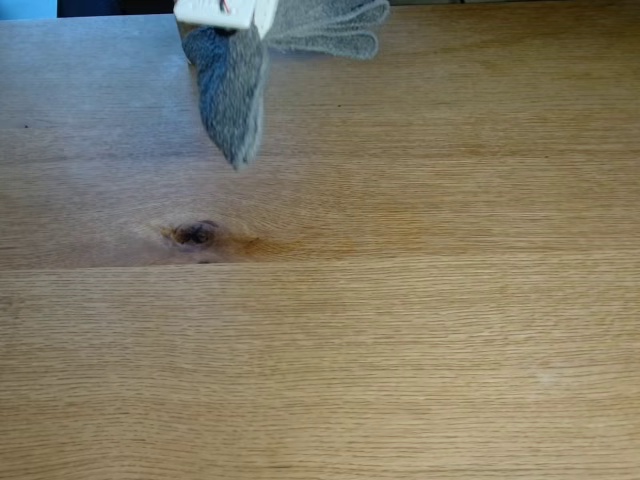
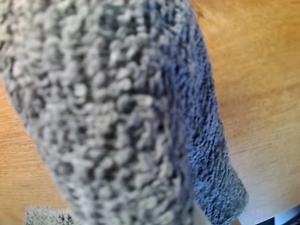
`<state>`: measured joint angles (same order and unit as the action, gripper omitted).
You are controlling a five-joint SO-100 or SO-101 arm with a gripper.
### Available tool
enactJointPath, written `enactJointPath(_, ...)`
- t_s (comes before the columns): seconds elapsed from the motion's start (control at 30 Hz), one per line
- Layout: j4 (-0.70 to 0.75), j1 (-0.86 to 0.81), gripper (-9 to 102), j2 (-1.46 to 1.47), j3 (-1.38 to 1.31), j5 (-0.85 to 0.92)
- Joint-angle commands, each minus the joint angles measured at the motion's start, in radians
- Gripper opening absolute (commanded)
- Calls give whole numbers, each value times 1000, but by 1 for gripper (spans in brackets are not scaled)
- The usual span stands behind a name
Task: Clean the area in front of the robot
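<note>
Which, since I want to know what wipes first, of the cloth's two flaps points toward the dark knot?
The darker grey flap, tapering down toward the knot in the fixed view; the paler flap spreads sideways to the right.

A grey cloth (image 1: 233,90) hangs at the top of the fixed view, its folded, pointed end turned downward, with a paler looped part (image 1: 330,28) spread to the right of it. In the wrist view the cloth (image 2: 117,117) is very close and blurred, its knobbly weave plain to see, with a darker bluish fold along its right side.
</note>
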<state>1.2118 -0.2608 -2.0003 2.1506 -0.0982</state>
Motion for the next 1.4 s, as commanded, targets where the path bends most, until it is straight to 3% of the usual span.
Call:
enactJointPath(0.0, -117, -98, 0, -247, 158, 2)
enactJointPath(0.23, -422, -408, 0, -264, 403, 147)
enactJointPath(0.47, -623, -486, 0, -172, 531, 224)
enactJointPath(0.53, -641, -492, 0, -164, 541, 249)
enactJointPath(0.67, -637, -502, 17, -153, 543, 252)
enactJointPath(1.13, -629, -420, 30, -232, 543, 239)
enactJointPath(1.37, -627, -497, 37, -186, 555, 279)
